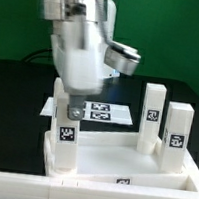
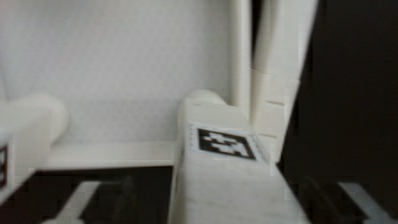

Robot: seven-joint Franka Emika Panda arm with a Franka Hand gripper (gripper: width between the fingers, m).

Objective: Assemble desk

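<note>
**Gripping a corner leg of the desk**

Hanging tips-down from the arm, with the gripper (image 1: 72,112) right at the top of the corner leg (image 1: 64,144). Clenched: jaws closed on the leg, grasping it by its top.

Looking at the exterior view: finding the tabletop (image 1: 129,170) low in the picture on the black table (image 1: 12,97), rim up, white and tray-like. Seeing the corner leg upright in the tabletop's near corner on the exterior view's left, its black-and-white tag (image 1: 66,135) turned toward the camera. Spotting two more legs upright toward the exterior view's right: the far leg (image 1: 151,114) and, just beside it and closer to the camera, the near leg (image 1: 176,132), each with a tag on its face. Cannot tell whether either is seated in a socket. Noting a white upright piece (image 1: 59,86) behind the corner leg, mostly hidden by the arm; cannot tell what it is. Noting also the marker board (image 1: 106,112) flat on the table beyond the tabletop, partly covered by the gripper.

Looking through the wrist view: meeting the corner leg (image 2: 222,175) head-on, tag uppermost on its face, the tabletop's flat inner surface (image 2: 125,70) spreading beyond it, and a white rail lying along its right side against the dark table.
</note>
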